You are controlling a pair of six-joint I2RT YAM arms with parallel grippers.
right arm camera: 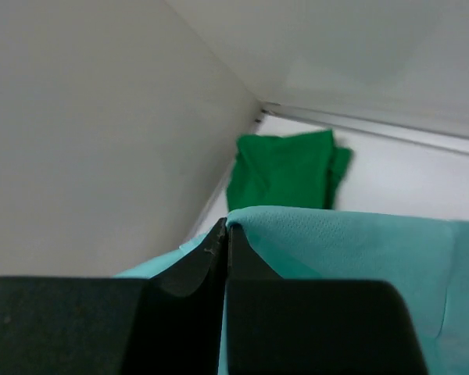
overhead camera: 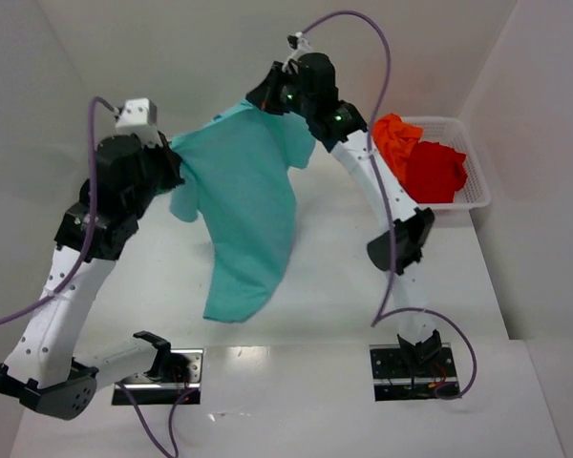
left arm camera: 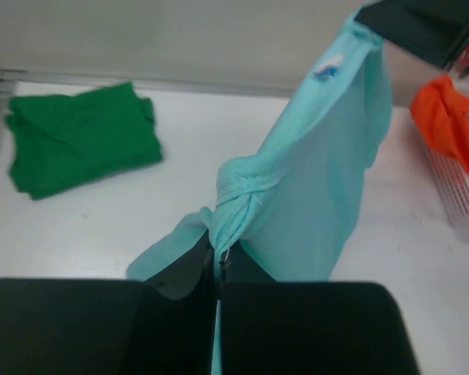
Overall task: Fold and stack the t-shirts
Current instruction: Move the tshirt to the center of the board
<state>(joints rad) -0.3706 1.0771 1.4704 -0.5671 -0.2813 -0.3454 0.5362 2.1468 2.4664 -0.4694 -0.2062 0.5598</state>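
- The light teal t-shirt [overhead camera: 244, 205] hung in the air, stretched between the two arms above the table [overhead camera: 334, 286], with its lower part draping down.
- The dark green t-shirt [left arm camera: 78, 139] lay folded on the table near the left wall.
- The left gripper [left arm camera: 217, 254] was clamped tight on a bunched edge of the light teal t-shirt.
- The right gripper [right arm camera: 227, 234] pinched the opposite upper edge, jaws closed on the cloth.
- The bright orange t-shirt [overhead camera: 393, 138] and the red t-shirt [overhead camera: 435, 172] sat crumpled in the white basket [overhead camera: 478, 181] at the far right.
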